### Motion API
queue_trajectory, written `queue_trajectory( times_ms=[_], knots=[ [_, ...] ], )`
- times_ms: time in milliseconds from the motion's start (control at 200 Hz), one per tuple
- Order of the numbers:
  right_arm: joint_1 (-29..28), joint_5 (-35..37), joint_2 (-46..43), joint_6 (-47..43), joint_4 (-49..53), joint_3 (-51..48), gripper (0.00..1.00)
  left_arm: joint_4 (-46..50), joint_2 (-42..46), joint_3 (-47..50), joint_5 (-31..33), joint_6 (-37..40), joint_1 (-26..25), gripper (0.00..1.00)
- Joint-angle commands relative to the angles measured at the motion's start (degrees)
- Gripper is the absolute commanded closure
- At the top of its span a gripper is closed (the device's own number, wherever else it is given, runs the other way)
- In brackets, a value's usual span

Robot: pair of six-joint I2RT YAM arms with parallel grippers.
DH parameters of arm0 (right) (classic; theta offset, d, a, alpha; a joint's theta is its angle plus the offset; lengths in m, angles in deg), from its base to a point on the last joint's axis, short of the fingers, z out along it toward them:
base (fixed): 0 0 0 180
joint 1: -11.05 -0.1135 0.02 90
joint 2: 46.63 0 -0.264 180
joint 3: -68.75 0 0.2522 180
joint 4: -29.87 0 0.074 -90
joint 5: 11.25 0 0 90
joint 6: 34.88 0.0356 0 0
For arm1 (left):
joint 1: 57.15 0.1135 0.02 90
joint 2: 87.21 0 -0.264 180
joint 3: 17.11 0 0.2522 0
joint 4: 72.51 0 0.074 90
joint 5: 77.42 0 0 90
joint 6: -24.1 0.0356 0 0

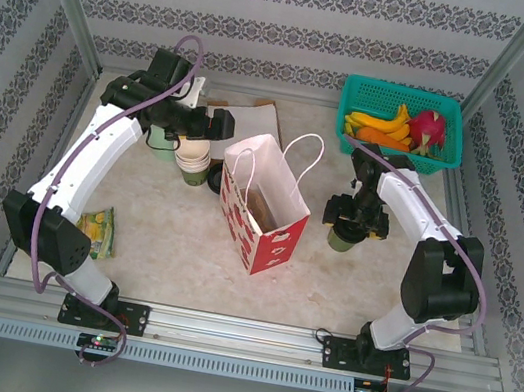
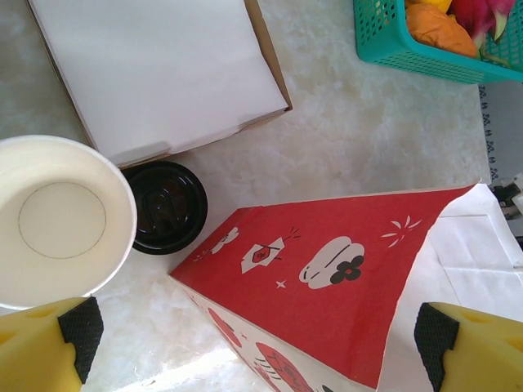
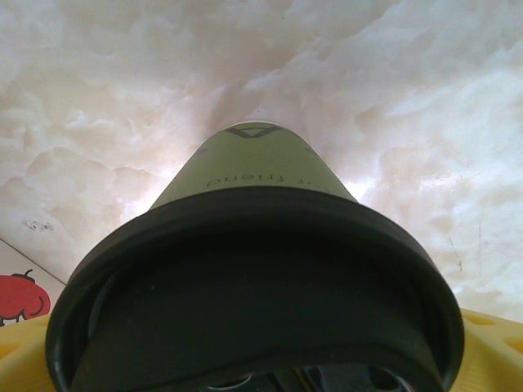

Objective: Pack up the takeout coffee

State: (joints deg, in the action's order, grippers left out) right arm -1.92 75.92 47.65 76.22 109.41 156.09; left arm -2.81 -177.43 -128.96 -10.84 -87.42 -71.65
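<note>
**Takeout coffee [image 3: 260,278] straddled by the open right gripper [image 1: 343,231], bag off to its left**

Nearest the right wrist lens is the cup's round black lid, with the green paper wall tapering away below it to the pale marbled table [image 1: 181,253]. The cup stands upright with its long axis vertical and the lid on top. A yellow finger shows at each side of the lid. The jaws are spread as wide as they go and have not closed on the cup, so nothing is held yet.

From above, the cup stands right of the red and white paper bag [image 1: 265,207], near it but apart. The bag stands upright with its mouth open to the ceiling and its handles raised. The right arm is much the nearer, so the carry looks like its job: up, leftward over the bag's rim, then down.

Across the bag, the left gripper [image 2: 257,335] hangs above the stacked lidless cups [image 2: 57,220], fingers wide apart and empty.

A dark diamond emblem and one line of small print show on the cup, upside down but with the word "friend" readable. The bag bears printed strawberries and small cake-like drawings, but no legible words
</note>
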Motion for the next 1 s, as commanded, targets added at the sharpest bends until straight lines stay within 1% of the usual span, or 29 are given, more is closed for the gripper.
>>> queue_trajectory(
  times_ms=[0,170,360,465,535,639,724,819,999],
  knots=[
    [-0.7,-0.4,-0.3,0.8,0.1,0.8,0.02,-1.9,0.6,0.5,0.7,-0.4,0.7,0.00],
    [-1.3,-0.9,0.4,1.1,-0.7,0.8,0.03,-2.5,0.8,1.2,0.7,-0.2,0.8,0.00],
    [-1.8,0.3,-0.1,1.2,-0.7,0.9,0.17,-4.1,1.6,3.0,0.7,-0.4,0.8,0.00],
    [-2.4,1.2,-0.8,0.6,-0.2,1.2,0.21,-5.1,1.7,3.9,1.0,-0.2,0.9,0.00],
    [-2.7,1.9,-1.9,-0.1,1.2,1.8,0.25,-6.0,1.9,4.3,-0.3,0.2,1.1,0.00],
    [-2.7,2.0,-4.5,-1.8,4.5,3.1,0.26,-7.8,2.0,4.4,-5.3,0.7,2.4,0.00],
    [-2.7,1.9,-6.6,-3.7,8.4,4.6,0.24,-9.2,1.2,4.1,-8.9,4.4,2.8,0.00],
    [-2.8,1.3,-8.9,-5.5,12.6,6.5,0.25,-8.5,-1.2,2.0,-11.7,11.0,2.7,0.01],
    [-3.1,0.7,-11.8,-7.7,21.3,11.5,0.28,-7.2,-6.1,-2.8,-12.4,21.5,0.2,0.05]
  ],
)
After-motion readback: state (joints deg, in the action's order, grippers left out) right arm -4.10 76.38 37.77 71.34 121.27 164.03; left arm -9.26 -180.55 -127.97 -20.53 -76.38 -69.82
